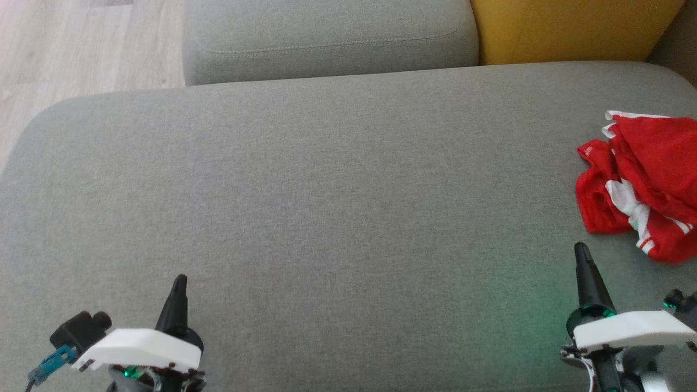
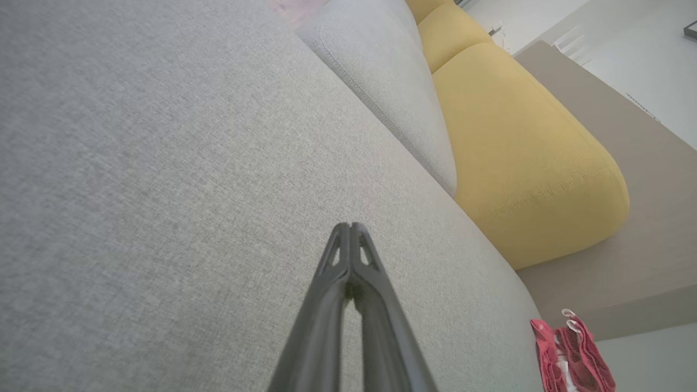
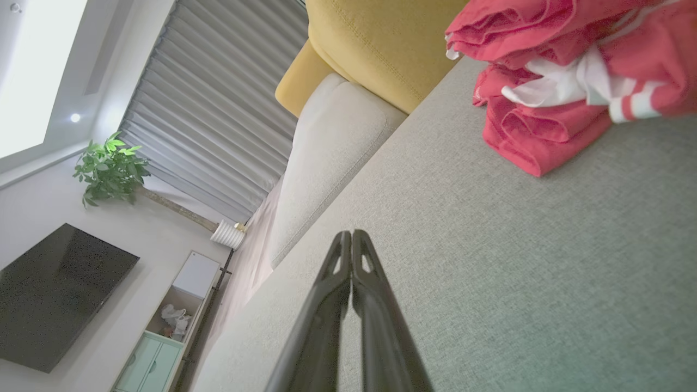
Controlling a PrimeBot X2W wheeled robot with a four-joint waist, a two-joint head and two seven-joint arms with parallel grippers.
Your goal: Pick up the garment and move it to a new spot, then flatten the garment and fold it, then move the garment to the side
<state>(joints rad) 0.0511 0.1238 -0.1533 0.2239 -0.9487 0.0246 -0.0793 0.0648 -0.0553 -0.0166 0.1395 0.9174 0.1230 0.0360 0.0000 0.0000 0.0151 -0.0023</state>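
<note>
While the left gripper (image 1: 180,280) and right gripper (image 1: 581,249) are pinched together and empty, a closed-finger approach could shove the garment (image 1: 642,185) off the sofa (image 1: 326,218).

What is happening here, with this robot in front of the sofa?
A two-armed robot faces a grey sofa seat. A crumpled red and white garment lies at the right side of the seat, and nothing touches it. The right gripper is shut and empty, a little short of the garment. The left gripper is also shut and empty, at the near left of the seat, far from the garment. Nothing has been picked up, flattened or folded yet.
</note>
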